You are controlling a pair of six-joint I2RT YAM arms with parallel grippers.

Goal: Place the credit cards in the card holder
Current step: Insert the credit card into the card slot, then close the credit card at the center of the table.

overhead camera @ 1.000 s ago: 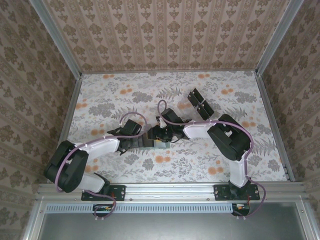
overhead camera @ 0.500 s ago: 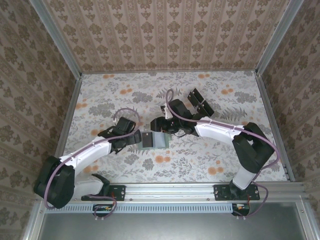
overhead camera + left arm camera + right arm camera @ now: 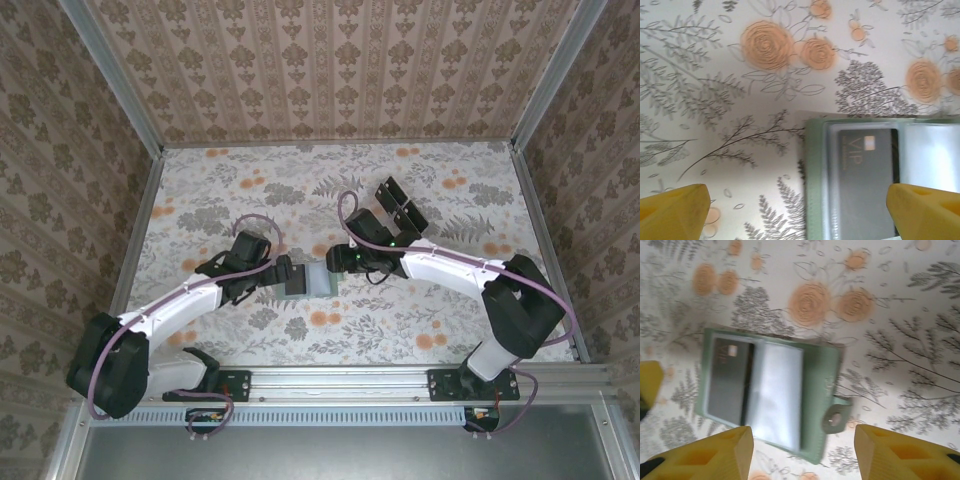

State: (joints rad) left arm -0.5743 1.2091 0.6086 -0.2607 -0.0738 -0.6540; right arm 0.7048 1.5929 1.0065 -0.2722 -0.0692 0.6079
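The bottom edge is cutting off the card holder [image 3: 813, 200] and the credit card [image 3: 865, 190] inside it, and is cropping my left fingers [image 3: 672, 212] to yellow tips. Above my right fingers [image 3: 705, 455], the holder's snap tab [image 3: 836, 416] is blurring. The loose cards [image 3: 400, 208] are looking too small to read.

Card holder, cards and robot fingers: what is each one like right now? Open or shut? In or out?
card holder: lying open on the table
VIP card: tucked in one clear pocket
other pocket: empty
spare cards: out on the table, not in the holder
left fingers: wide open, holding nothing
right fingers: open, holding nothing
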